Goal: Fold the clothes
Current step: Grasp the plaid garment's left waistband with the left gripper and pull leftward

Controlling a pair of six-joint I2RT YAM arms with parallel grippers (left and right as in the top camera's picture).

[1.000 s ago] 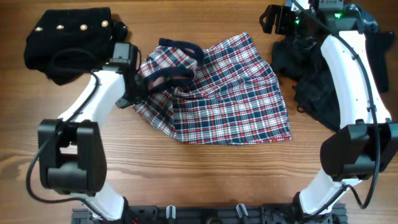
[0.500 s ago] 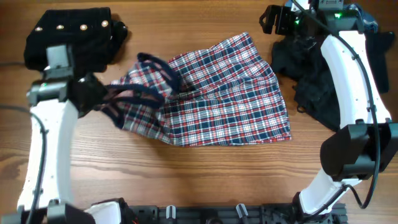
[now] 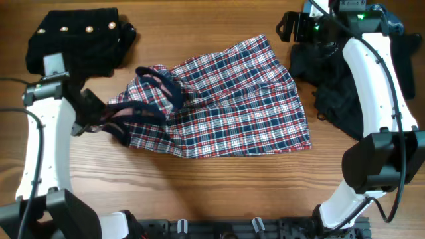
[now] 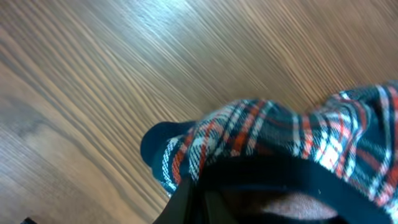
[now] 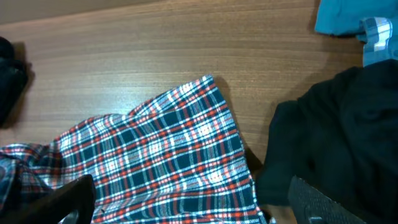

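Observation:
The red, navy and white plaid garment [image 3: 232, 99] lies spread across the middle of the table, its navy-banded left edge bunched and drawn out leftward. My left gripper [image 3: 96, 118] is shut on that edge; the left wrist view shows the fingers [image 4: 202, 202] pinching plaid fabric [image 4: 280, 137] well above the wood. My right gripper [image 3: 295, 26] is open and empty at the back right, above the plaid's far corner [image 5: 155, 155]. A heap of black clothes [image 3: 332, 86] lies under the right arm. A black pale-studded garment [image 3: 73, 40] lies at the back left.
A blue garment [image 5: 339, 18] lies beyond the black heap [image 5: 348, 124] at the far right. Bare wooden tabletop [image 3: 219, 186] runs along the front. The arm bases stand at the front edge.
My left arm has swung left and toward the front, pulling the plaid's left edge with it and stretching the garment out. The right arm has not moved.

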